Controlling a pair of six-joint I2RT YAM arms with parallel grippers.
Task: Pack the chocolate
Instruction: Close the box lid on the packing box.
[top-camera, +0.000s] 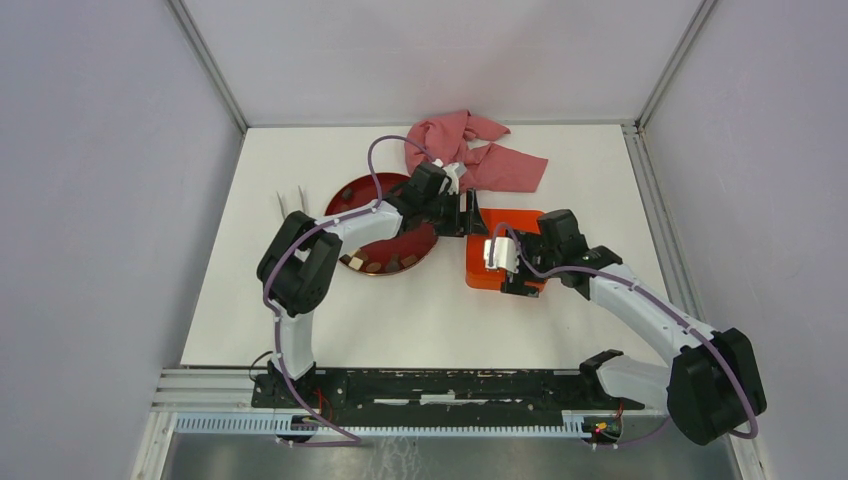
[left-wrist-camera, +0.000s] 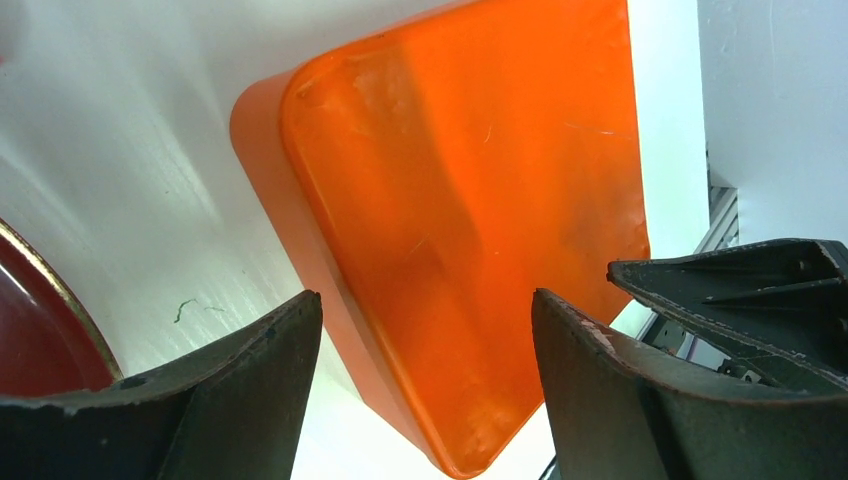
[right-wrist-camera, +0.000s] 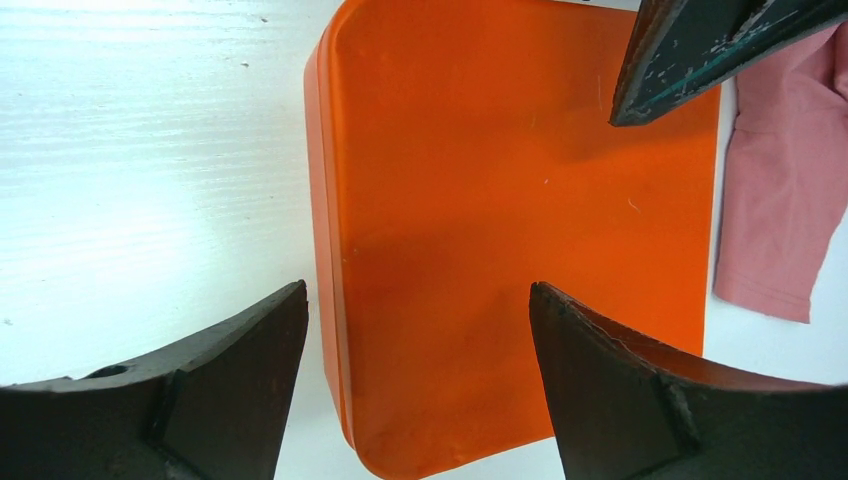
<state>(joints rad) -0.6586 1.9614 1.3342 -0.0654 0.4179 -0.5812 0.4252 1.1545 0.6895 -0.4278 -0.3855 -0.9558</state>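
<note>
left gripper (left-wrist-camera: 425, 310): jaws wide apart, nothing between them; it hangs over the far left corner of a square orange plastic box (left-wrist-camera: 470, 200). Cannot tell whether it touches.
right gripper (right-wrist-camera: 418, 300): also spread wide and empty, above the same box (right-wrist-camera: 520, 200) from the opposite side. One dark finger (right-wrist-camera: 700, 50) of the left gripper shows at the top right of the right wrist view.
box: flat on the white table (top-camera: 420, 320), rounded corners, smooth solid top face; inside not visible. In the top view (top-camera: 478, 270) both grippers cover most of it.
chocolate (top-camera: 375, 265): small brown and tan pieces, all on a round dark-red plate (top-camera: 345, 195), most along its near rim by the left forearm, a few on its far left side. None visible on or in the box.
plate: just left of the box, apart from it; its gold-edged rim (left-wrist-camera: 40, 320) shows in the left wrist view.
crumpled pink cloth (top-camera: 470, 150): behind the box and plate at the back of the table, its edge (right-wrist-camera: 775, 200) just beside the box's far side.
</note>
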